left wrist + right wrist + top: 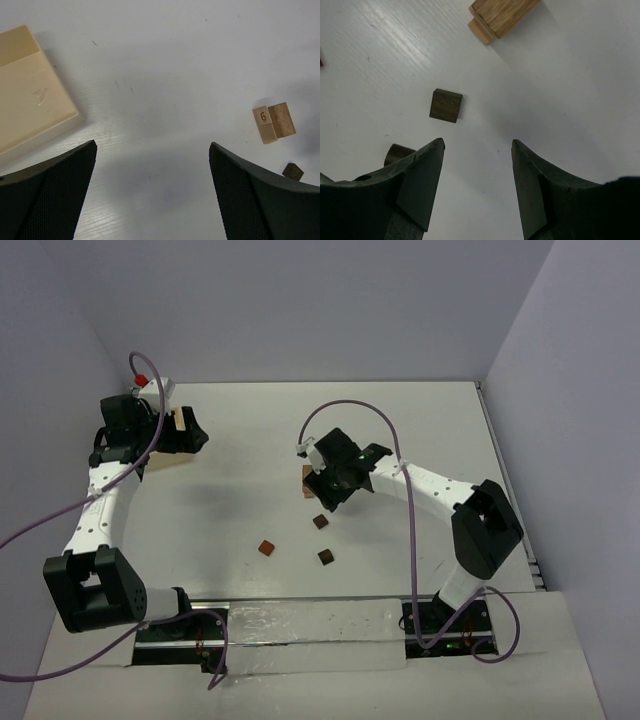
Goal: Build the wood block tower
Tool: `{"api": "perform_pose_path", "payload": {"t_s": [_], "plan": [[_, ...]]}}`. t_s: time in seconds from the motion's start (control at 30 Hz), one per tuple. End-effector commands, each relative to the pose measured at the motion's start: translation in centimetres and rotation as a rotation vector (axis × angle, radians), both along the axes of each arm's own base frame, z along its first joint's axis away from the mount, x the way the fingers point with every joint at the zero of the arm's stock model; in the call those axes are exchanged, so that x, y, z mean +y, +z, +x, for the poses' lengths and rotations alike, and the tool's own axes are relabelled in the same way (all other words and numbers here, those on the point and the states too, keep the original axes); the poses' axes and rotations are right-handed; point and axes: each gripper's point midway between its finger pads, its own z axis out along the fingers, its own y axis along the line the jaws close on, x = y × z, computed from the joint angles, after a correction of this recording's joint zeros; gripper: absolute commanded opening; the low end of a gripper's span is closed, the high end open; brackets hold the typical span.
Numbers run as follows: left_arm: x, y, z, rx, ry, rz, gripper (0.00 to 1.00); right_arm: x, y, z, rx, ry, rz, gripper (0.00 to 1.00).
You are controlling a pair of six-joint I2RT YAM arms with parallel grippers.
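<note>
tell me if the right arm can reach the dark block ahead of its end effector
Likely yes: the right end effector is open and only bare table separates it from the dark block.

Wood blocks [445,105] matt, grained; table [175,60] smooth, perhaps laminate; left pincer fingers [55,195] dimpled

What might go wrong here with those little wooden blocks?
1. The right claw hangs open close to the short tan wooden stack; a careless swing could knock it over.
2. The dark brown square wooden block is tiny beside the claw, so it might slip or get pinched crooked.
</note>
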Motion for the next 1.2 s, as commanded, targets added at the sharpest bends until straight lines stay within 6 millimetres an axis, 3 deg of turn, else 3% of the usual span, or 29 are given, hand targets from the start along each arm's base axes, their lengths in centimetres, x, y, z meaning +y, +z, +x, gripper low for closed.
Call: {"api": "perform_pose_path", "payload": {"t_s": [0.0,0.13,0.4,1.03,1.17], "plan": [[0.6,2.1,0.7,-0.091,0.062,0.060,0.99,2.2,-0.2,0.8,-0.043,-0.094,0.024,0.64],[0.6,1.4,0.4,-0.075,0.060,0.061,0.99,3.3,-2.8,0.8,0.000,-0.159,-0.014,0.64],[0.1,1.3,0.3,-0.075,0.034,0.048,0.99,3.8,-4.8,0.3,0.052,-0.162,-0.034,0.64],[-0.2,1.1,0.4,-0.080,0.015,0.039,0.99,4.5,-6.6,-1.3,0.166,-0.133,-0.041,0.59],[-0.4,1.1,0.3,-0.081,0.009,0.036,0.99,4.4,-6.7,-1.3,0.166,-0.140,-0.049,0.53]]}}
